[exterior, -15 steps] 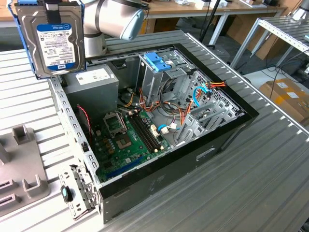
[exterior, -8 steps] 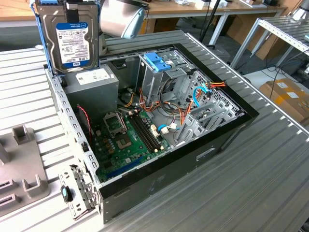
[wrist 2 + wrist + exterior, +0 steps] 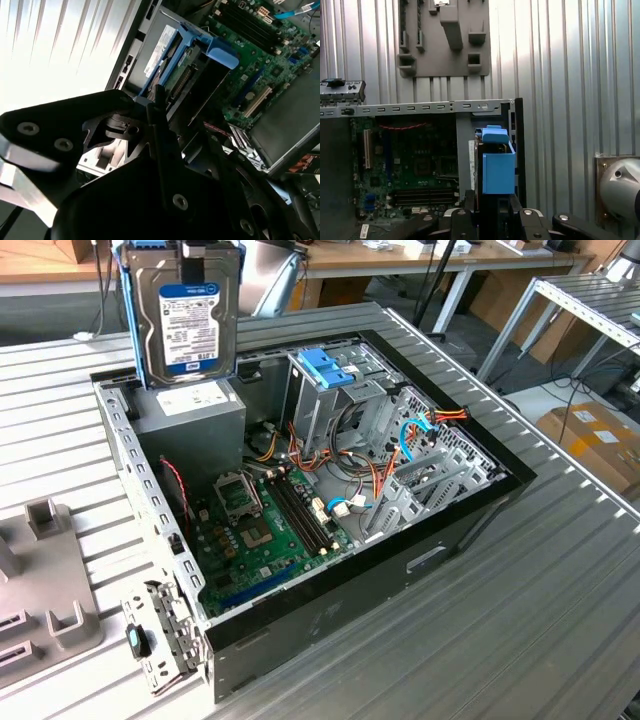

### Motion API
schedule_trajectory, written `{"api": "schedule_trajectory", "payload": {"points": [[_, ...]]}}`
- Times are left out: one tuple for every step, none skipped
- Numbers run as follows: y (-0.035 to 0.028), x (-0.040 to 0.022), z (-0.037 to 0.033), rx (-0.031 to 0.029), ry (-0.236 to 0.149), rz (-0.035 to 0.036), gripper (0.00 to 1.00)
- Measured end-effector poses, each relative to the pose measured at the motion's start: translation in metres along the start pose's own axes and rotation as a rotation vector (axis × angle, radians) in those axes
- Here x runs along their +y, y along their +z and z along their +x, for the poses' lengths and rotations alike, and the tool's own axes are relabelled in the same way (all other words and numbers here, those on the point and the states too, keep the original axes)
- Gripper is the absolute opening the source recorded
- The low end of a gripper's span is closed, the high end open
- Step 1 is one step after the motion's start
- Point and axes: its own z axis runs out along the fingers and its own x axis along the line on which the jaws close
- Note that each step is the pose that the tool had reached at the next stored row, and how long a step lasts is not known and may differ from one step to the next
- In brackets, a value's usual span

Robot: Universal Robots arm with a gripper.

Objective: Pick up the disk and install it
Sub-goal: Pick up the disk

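And there it was: the disk (image 3: 185, 318) up in the air, hanging upright above the corner of the open computer case (image 3: 470, 502) where the grey power-supply box (image 3: 190, 420) sat, its label facing the exterior camera. The tool (image 3: 492, 207) was pinching it. In the first wrist view the black fingers (image 3: 469, 205) sat either side of the drive's thin edge, with the light-blue carrier frame (image 3: 497, 170) poking out beyond them. Down below lay the motherboard (image 3: 265, 530). Off to the exterior view's right stood the tall metal cage with its blue bracket (image 3: 325, 365), well apart from the drive. The case rested on the ribbed tabletop (image 3: 520, 640).

On handling, I judged it a rigid metal slab, fairly heavy for its size. Its smooth faces could slip in a loose pinch, and it was no friend of knocks. The plastic frame looked springy, so the firmer hold was across the metal body near one short end, which was where the tool appeared to have it.
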Motion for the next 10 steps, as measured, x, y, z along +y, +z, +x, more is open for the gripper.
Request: {"api": "schedule_trajectory", "payload": {"points": [[0.0000,-0.0052,-0.0003,0.0000,0.000,0.0000,0.35],[0.0000,-0.0111,-0.0006,0.0000,0.000,0.0000,0.35],[0.0000,-0.0158,-0.0008,0.0000,0.000,0.0001,0.35],[0.0001,-0.0234,-0.0012,-0.0001,0.000,0.0000,0.35],[0.0000,-0.0263,-0.0014,0.0000,0.000,0.0000,0.35],[0.0000,-0.0295,-0.0015,0.0000,0.000,0.0000,0.35],[0.0000,-0.0324,-0.0017,0.0000,0.000,0.0000,0.35],[0.0001,-0.0357,-0.0018,0.0000,0.000,0.0000,0.35],[0.0001,-0.0388,-0.0020,0.0000,0.000,0.0000,0.35],[0.0001,-0.0422,-0.0022,0.0000,0.000,0.0000,0.35]]}}
